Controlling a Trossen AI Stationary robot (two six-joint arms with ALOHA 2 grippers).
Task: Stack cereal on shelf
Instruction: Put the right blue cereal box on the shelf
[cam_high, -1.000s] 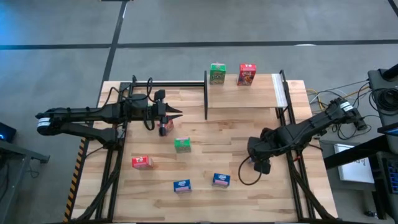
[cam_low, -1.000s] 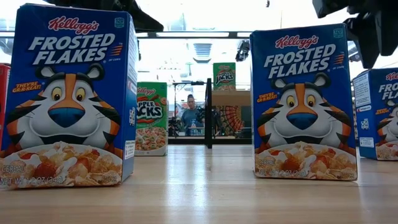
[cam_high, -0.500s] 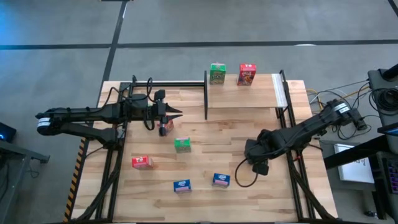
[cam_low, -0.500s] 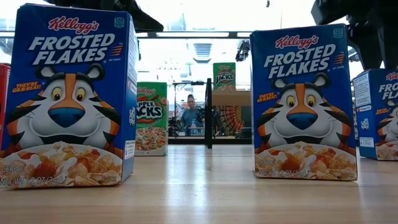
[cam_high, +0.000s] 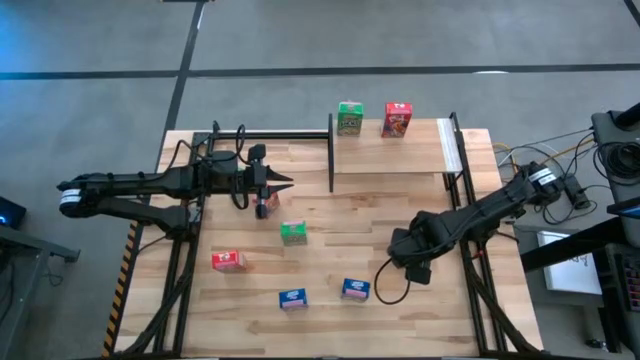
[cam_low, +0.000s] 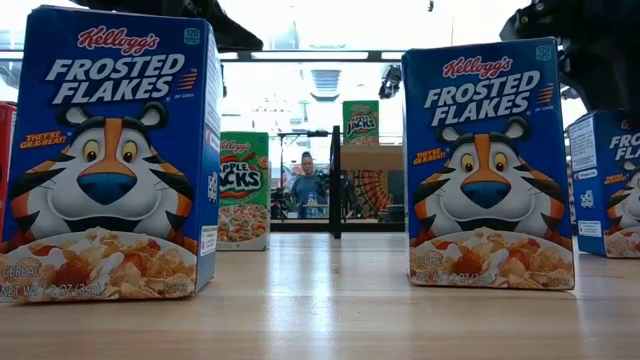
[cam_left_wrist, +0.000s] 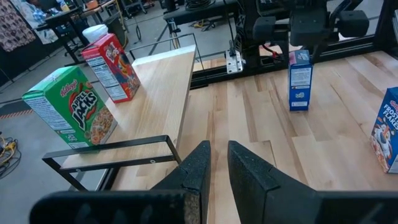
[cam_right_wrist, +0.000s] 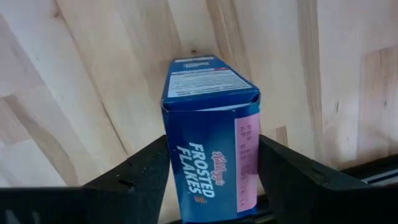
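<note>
Right jaws (cam_right_wrist: 208, 180) spread, straddling an upright blue cereal box (cam_right_wrist: 211, 130), sides facing each finger; left jaws (cam_left_wrist: 214, 168) nearly pressed together, empty, far off

Shelf (cam_high: 390, 150): flat light-wood panel, black posts, white strip on its right edge, upper center-right of the high view. Two boxes upright on its top edge: green Apple Jacks (cam_high: 349, 118) on the left, red box (cam_high: 397, 119) just right of it, apart. On the tabletop: green box (cam_high: 293, 233) at center, red box (cam_high: 227, 261) lower left, two blue Frosted Flakes boxes near the bottom, one (cam_high: 292, 299) left of the other (cam_high: 355, 290). Small red box (cam_high: 266, 205) partly hidden, left of center. Another blue Frosted Flakes box (cam_right_wrist: 210, 134) fills the center of the right wrist view, upright on the wood.
</note>
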